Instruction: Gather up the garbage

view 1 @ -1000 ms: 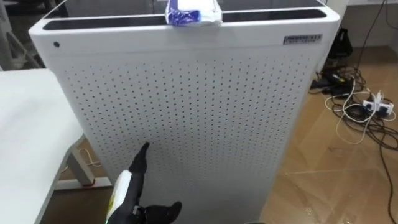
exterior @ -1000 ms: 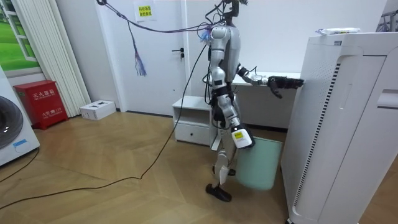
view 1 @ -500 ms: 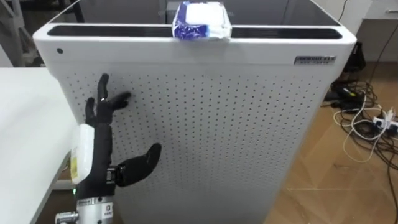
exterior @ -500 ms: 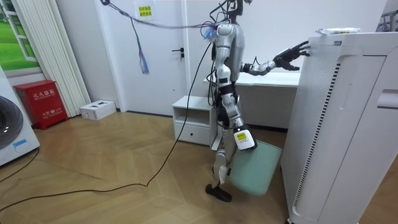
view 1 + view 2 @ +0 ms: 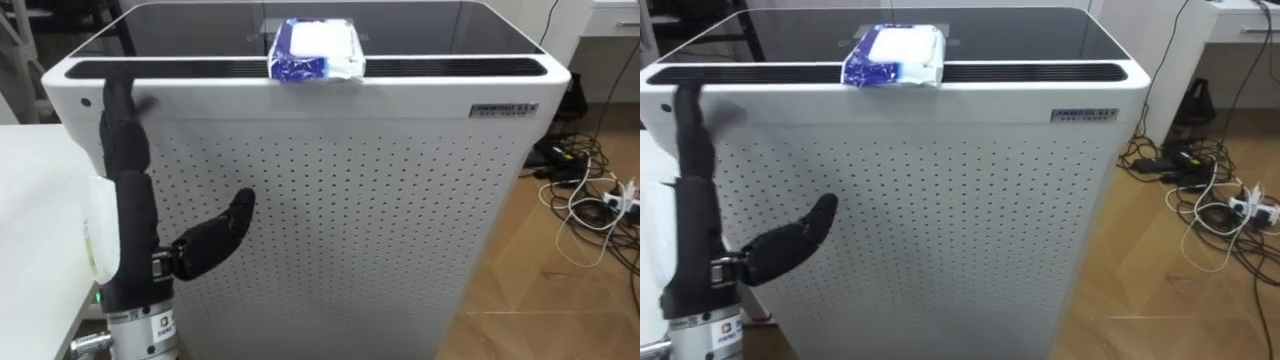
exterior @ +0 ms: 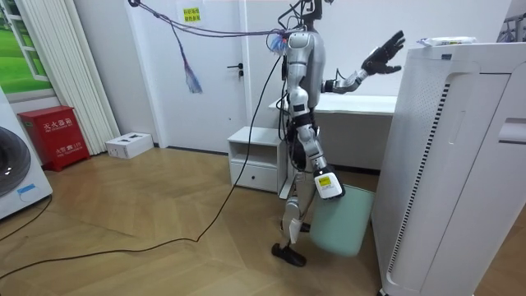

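A blue and white packet [image 5: 312,48] lies on the front edge of the top of a tall white perforated air purifier [image 5: 330,220]; it also shows as the packet [image 6: 448,40] in the room view. My left hand [image 5: 135,230] is raised in front of the purifier's left corner, open, fingers straight up to the level of its top, well left of the packet. In the room view that left hand [image 6: 385,54] is up and spread. My right hand [image 6: 327,187] hangs low at my side, and a pale green bin [image 6: 345,222] hangs from it.
A white table [image 5: 30,220] lies to my left. Cables and a power strip [image 5: 590,180] lie on the wooden floor right of the purifier. Behind me are a low white cabinet [image 6: 255,156] and a red box [image 6: 53,136].
My left hand has risen from low in front of the purifier up to its top edge, staying open. The bin at my right side has swung a little.
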Controlling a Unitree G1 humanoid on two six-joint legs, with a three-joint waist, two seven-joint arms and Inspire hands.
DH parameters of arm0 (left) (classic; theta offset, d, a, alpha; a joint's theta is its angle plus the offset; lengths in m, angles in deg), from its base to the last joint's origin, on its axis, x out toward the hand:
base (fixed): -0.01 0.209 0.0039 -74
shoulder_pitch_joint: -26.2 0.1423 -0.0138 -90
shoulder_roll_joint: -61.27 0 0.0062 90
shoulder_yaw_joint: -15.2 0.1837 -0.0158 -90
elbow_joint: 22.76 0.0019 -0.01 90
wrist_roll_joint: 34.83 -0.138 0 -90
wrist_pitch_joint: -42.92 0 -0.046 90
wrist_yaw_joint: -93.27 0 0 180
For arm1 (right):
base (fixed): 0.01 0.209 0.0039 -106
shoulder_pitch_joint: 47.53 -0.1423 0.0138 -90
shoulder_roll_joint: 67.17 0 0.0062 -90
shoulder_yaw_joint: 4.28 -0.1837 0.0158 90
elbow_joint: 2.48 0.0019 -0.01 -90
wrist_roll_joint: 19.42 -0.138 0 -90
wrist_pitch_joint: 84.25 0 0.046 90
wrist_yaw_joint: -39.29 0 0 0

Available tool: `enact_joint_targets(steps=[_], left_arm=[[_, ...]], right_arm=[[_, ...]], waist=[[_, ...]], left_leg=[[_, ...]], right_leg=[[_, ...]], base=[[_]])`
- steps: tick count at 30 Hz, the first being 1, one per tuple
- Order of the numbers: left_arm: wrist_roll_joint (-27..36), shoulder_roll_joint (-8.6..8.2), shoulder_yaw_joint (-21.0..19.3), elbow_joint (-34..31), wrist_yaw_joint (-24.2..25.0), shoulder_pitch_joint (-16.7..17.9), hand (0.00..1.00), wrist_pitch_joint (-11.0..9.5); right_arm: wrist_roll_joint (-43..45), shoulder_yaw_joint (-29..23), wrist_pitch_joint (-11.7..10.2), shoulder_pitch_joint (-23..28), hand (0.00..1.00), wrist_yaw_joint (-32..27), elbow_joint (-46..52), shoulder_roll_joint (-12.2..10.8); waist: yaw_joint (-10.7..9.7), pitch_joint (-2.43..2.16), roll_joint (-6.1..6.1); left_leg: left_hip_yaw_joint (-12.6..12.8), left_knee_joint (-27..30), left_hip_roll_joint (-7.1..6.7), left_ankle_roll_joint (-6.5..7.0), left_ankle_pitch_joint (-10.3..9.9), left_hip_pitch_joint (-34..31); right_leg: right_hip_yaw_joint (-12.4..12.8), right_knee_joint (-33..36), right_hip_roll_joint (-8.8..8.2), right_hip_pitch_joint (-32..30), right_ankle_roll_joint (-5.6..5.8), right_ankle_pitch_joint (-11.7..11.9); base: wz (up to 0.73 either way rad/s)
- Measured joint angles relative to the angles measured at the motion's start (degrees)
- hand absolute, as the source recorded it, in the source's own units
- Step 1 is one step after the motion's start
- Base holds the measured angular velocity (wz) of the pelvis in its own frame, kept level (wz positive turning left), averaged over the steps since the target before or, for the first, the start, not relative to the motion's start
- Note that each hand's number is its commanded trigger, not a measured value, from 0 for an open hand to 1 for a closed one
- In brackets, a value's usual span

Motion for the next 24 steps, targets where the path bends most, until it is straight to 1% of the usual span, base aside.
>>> enact_joint_targets(steps=[2,6,9,10,11,13,15,18,19,22,24], left_arm=[[-0.2,0.0,-0.1,-1.2,-0.3,0.0,0.0,0.0],[-3.7,0.03,-1.0,-2.5,-0.3,0.0,0.0,-0.1],[-5.8,0.02,-1.0,-4.1,-0.2,-0.2,0.0,-0.8],[-7.0,0.03,-0.9,-4.5,-0.1,-0.7,0.0,-0.9],[-8.1,0.03,-0.9,-5.1,0.2,-1.1,0.0,-0.9],[-9.5,0.08,-0.8,-5.8,0.8,-2.0,0.0,-0.9],[-10.6,0.42,-0.8,-5.9,1.2,-2.6,0.0,-0.9],[-11.9,1.73,-0.8,-6.0,2.0,-3.5,0.0,-0.9],[-12.1,1.92,-0.8,-6.2,2.2,-3.6,0.0,-0.9],[-12.6,2.84,-0.7,-7.7,2.7,-4.6,0.0,-0.8],[-13.0,3.55,-0.6,-8.8,3.5,-6.2,0.0,-0.8]], right_arm=[[0.4,-0.1,0.0,0.2,1.0,-0.2,0.0,0.0],[2.4,-0.3,0.0,0.1,1.0,0.1,0.0,0.0],[2.9,-0.6,0.0,0.0,1.0,1.0,0.1,0.0],[3.1,-0.7,0.0,0.0,1.0,1.3,0.1,-0.1],[3.1,-0.7,0.0,-0.1,1.0,1.7,0.1,-0.1],[3.1,-0.7,0.0,0.0,1.0,2.1,0.1,-0.1],[3.4,-0.7,0.0,0.0,1.0,2.5,0.1,-0.1],[3.6,-0.7,0.0,0.0,1.0,2.7,0.1,-0.1],[3.6,-0.7,0.0,0.0,1.0,2.7,0.1,-0.1],[3.0,-0.7,0.0,0.0,1.0,2.8,0.1,0.2],[3.1,-0.7,0.0,0.0,1.0,2.8,0.1,0.4]], waist=[[0.0,-0.12,0.24],[0.1,0.06,0.38],[0.0,0.22,0.14],[-0.1,0.18,0.21],[-0.2,0.27,0.07],[-0.3,0.31,0.01],[-0.5,0.33,-0.02],[-0.7,0.39,-0.04],[-0.8,0.4,-0.04],[-0.9,0.6,0.34],[-1.0,0.77,0.8]], left_leg=[[0.0,0.0,0.0,-0.02,0.0,0.2],[-0.1,-0.2,0.01,-0.1,0.1,0.8],[-0.1,-0.3,0.0,-0.12,0.1,0.9],[-0.1,-0.2,-0.02,-0.12,0.1,0.9],[-0.1,-0.2,-0.03,-0.12,0.1,0.9],[-0.1,-0.3,-0.03,-0.12,0.1,0.9],[-0.1,-0.5,-0.02,-0.12,0.1,0.9],[-0.1,-0.8,-0.01,-0.12,0.1,1.0],[-0.1,-0.9,-0.01,-0.12,0.1,1.0],[0.1,-1.1,-0.02,-0.12,0.0,1.0],[0.4,-1.4,0.0,-0.12,0.0,1.0]], right_leg=[[0.0,0.1,0.0,0.1,0.0,0.0],[0.1,0.2,0.08,0.7,0.0,0.0],[0.1,0.2,0.06,0.8,0.0,0.0],[0.1,0.1,0.04,0.8,0.0,0.0],[0.0,0.0,0.02,0.8,0.0,0.0],[0.0,-0.2,0.02,0.8,0.0,0.0],[0.0,-0.4,0.04,0.8,0.0,0.0],[0.0,-0.6,0.05,0.8,0.0,0.0],[-0.1,-0.7,0.05,0.9,0.0,0.0],[0.4,-0.8,0.07,0.6,0.03,0.0],[0.8,-0.8,0.11,0.6,0.06,0.0]], base=[[0.0],[0.0],[0.0],[0.0],[0.0],[0.0],[0.0],[0.0],[0.0],[-0.03],[-0.05]])
